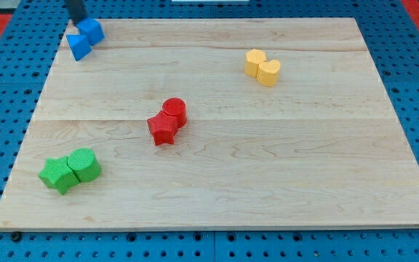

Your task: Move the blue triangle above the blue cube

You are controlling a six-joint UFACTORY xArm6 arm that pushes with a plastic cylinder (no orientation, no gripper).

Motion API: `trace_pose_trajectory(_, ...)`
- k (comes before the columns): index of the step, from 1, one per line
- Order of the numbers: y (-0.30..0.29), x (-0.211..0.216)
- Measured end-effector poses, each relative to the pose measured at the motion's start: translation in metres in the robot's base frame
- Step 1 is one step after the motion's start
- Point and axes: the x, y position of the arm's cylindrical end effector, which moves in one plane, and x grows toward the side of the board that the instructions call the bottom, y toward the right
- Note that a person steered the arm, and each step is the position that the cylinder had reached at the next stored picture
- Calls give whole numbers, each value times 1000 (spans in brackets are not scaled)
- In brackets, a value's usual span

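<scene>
The blue cube [92, 30] sits at the view's top left corner of the wooden board [268, 160]. The blue triangle [79, 47] lies just below and left of it, touching it. My tip [78, 20] comes down at the view's top left, right at the cube's upper left side and just above the triangle. Whether it touches the cube I cannot tell.
A red cylinder [174, 110] and a red star [163, 128] touch near the board's middle. A green star [58, 175] and a green cylinder [85, 164] sit at the bottom left. Two yellow blocks [262, 68] sit at the top right.
</scene>
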Motion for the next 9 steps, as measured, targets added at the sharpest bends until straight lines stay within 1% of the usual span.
trace_pose_trajectory(1, 43, 42)
trace_pose_trajectory(2, 50, 42)
trace_pose_trajectory(3, 121, 47)
trace_pose_trajectory(4, 171, 132)
trace_pose_trajectory(5, 80, 138)
trace_pose_trajectory(6, -33, 128)
trace_pose_trajectory(7, -88, 89)
trace_pose_trajectory(8, -25, 35)
trace_pose_trajectory(9, 23, 31)
